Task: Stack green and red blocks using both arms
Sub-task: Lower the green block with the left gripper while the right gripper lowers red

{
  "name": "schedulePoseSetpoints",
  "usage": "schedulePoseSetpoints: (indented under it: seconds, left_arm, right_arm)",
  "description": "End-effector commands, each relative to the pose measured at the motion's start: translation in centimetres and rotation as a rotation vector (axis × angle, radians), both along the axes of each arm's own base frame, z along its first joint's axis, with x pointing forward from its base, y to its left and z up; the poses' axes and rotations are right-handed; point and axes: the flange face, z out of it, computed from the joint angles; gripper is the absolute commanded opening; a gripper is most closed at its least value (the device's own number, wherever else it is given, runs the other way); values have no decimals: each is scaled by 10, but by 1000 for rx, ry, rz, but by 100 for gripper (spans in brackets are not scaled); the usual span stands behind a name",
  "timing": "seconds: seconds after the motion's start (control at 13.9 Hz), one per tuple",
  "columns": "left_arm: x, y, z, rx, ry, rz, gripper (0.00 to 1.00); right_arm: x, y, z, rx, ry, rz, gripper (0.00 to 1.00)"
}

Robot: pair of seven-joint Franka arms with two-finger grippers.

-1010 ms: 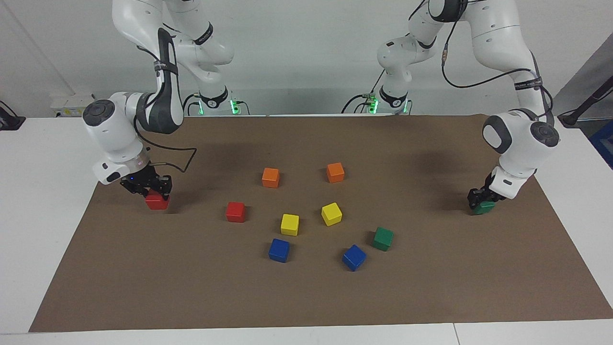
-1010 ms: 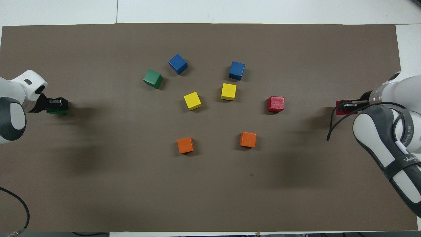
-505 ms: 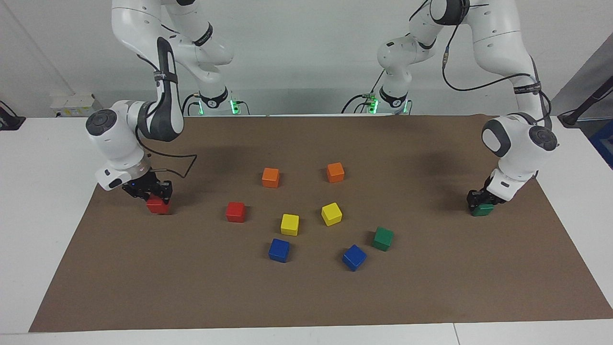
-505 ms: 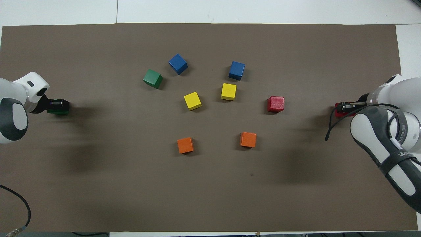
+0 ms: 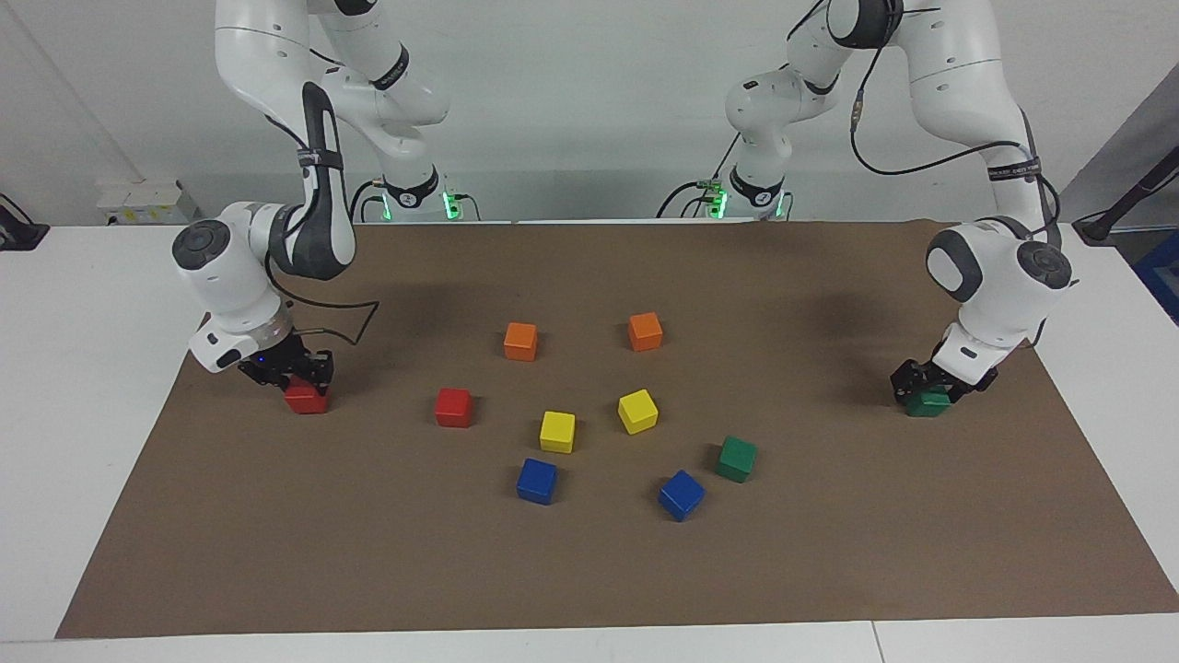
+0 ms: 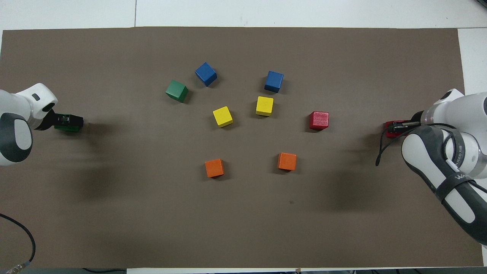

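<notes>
- Right gripper [image 5: 293, 376], a small black two-finger unit on the white jointed arm, is down at the right arm's end of the brown paper mat [image 5: 589, 571]. Its jaws are clamped on a bright red matte cube [image 5: 306, 400], which sits at mat level; whether the cube rests fully on the mat cannot be told.
- Left gripper [image 5: 921, 385], the matching black unit, is low over a dark green matte cube [image 5: 928, 403] at the left arm's end of the mat. The cube lies between the fingers; the jaws appear apart, though contact with the cube cannot be confirmed.
- The overhead view shows the same: the held red cube [image 6: 392, 128] is partly covered by the right gripper [image 6: 399, 126], and the green cube [image 6: 69, 124] lies beneath the left gripper [image 6: 64, 121].
- Second red cube [image 5: 453, 407] stands free on the mat, between the right gripper's cube and the centre group.
- Second green cube [image 5: 737, 459] stands free, just beside a blue cube [image 5: 681, 494], toward the left arm's end of the centre group.
- Other items on the mat, none touching: two orange cubes [image 5: 520, 341] [image 5: 645, 331] nearest the robots; two yellow cubes [image 5: 557, 431] [image 5: 637, 411] mid-group; another blue cube [image 5: 536, 481] farther from the robots.
- No cube is stacked on another.
</notes>
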Motion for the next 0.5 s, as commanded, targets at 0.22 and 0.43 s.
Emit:
schedulePoseSetpoints:
  seconds: [0.22,0.43]
  left_arm:
    - [48,-68,100,-36,13,131,100]
    - [53,-161,102,-56,-9,398,100]
  right_arm:
    - [-5,-1,-2,-5,-11,44,35]
    - [-5,-1,-2,-6,-14,44,52]
